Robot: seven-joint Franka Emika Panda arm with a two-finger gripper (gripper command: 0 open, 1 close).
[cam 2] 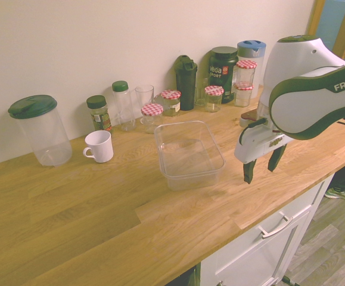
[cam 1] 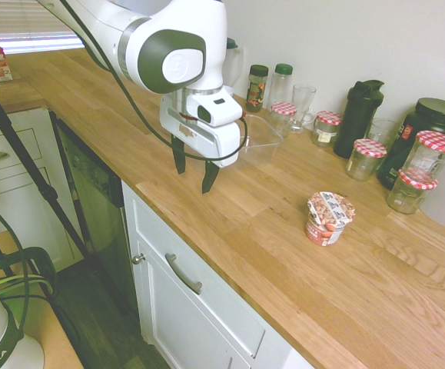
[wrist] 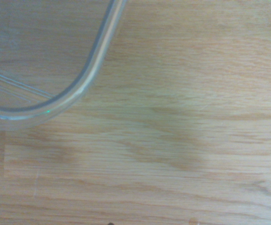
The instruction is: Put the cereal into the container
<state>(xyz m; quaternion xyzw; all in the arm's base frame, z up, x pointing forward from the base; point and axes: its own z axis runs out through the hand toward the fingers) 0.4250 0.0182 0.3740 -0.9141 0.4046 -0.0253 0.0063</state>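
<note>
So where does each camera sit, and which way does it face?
First exterior: above the counter's front edge, looking down along it past the cereal cup; arm from upper left, open jaws showing.
Second exterior: opposite side, above the counter, facing the wall and plastic tub; arm from the right.
Wrist: on the wrist, close over bare wood and a tub corner; no arm visible.
Both exteriors share jars, shaker bottle and jaws.

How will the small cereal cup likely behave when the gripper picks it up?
The cereal cup is small, so it is probably light. Its wall looks stiff but thin, and a hard squeeze might dent it. It seems wider at the rim than at the base, so a push high up could tip it.
</note>
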